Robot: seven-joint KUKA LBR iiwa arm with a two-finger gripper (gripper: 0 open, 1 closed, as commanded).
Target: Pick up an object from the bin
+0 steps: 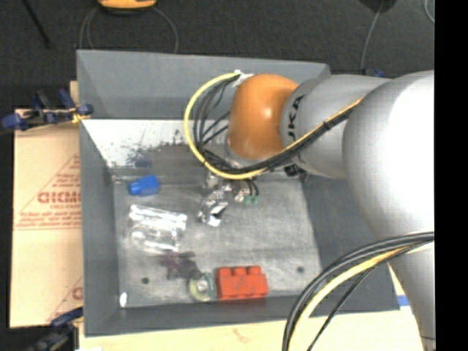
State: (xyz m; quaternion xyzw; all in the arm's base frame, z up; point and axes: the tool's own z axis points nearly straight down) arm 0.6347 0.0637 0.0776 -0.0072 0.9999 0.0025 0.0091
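Contents of grey metal bin [95,218], loose items on its floor.
- gripper [213,210]: low near the bin's middle, beneath the orange wrist cover [256,115]; how wide it stands, and whether it has hold of anything, cannot be told.
- small green piece [251,197]: just right of the gripper, possibly part of the tool.
- crumpled clear plastic packet [156,225]: nearest item, to its left.
- small blue block [144,186]: upper left.
- red toy brick [240,282], round pale disc [199,289], small dark piece [175,265]: by the near wall.
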